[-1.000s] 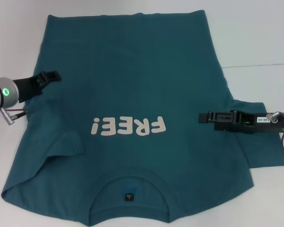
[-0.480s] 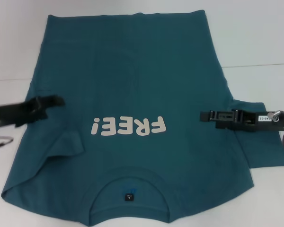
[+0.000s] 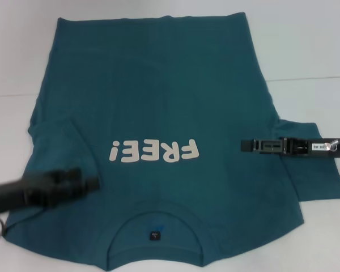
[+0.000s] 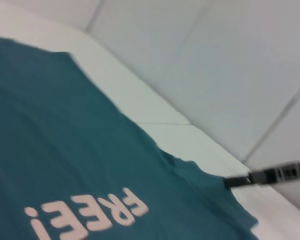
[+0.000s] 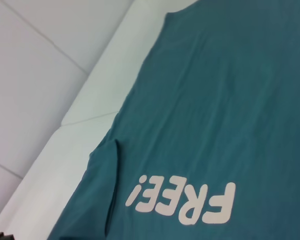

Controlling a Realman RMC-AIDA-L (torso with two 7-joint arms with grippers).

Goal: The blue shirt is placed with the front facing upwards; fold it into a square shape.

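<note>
— Teal-blue cotton, one piece only: a single large short-sleeved blue shirt lies spread front-up on the white table, its round collar at the near edge and its hem at the far edge.

— What is printed on it?

— One word in white letters, "FREE!", across the chest. One small black label sits inside the collar.

— How do the sleeves lie?

— Two sleeves. The right sleeve spreads flat out onto the table. The left sleeve is folded inward onto the body of the shirt, with a crease showing beside the lettering.

— And the arms?

— Two grippers. The left gripper reaches in from the near left, low over the folded left sleeve, near the "!" end of the word. It is blurred, but its fingers are open; I cannot tell whether it touches the cloth.

— The right one?

— The right gripper reaches in level from the right, above the right side of the shirt where the sleeve joins the body, just right of the letter F. Its black fingers are wide open, grasping nothing that I can see.
</note>
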